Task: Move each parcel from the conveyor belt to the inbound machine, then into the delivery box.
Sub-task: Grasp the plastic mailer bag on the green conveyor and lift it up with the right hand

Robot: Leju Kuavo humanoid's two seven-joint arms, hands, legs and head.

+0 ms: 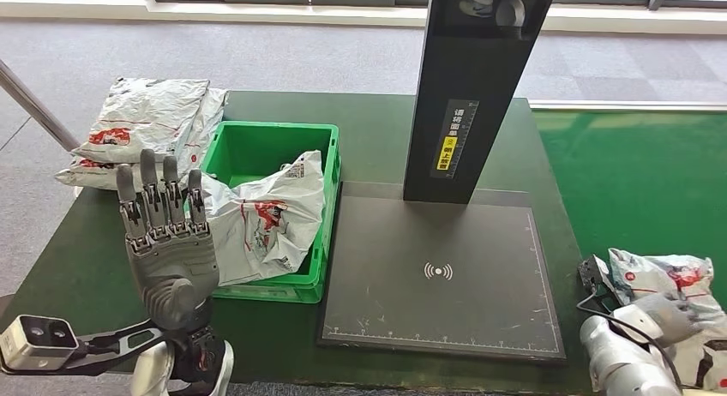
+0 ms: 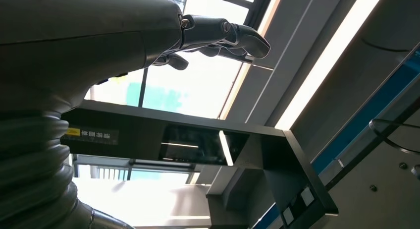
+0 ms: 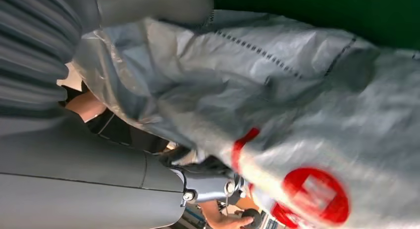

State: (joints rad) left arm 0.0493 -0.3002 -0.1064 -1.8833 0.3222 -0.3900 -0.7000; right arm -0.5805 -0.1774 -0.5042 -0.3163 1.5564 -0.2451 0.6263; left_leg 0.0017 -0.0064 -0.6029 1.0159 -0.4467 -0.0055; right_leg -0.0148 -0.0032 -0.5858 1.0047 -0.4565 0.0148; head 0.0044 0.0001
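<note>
While on belt (image 1: 639, 177), parcel (image 1: 664, 280) gripped by right hand (image 1: 660, 315).

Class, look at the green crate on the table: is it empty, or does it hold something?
Not empty. The green crate holds a crumpled grey parcel that rises above its rim; part of the crate's floor shows bare behind it.

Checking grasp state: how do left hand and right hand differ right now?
The left hand is raised beside the green bin, fingers straight and apart, holding nothing; the right hand is low at the conveyor, gripping a grey parcel. The left hand shows fully in the head view; the right hand is partly hidden.
</note>
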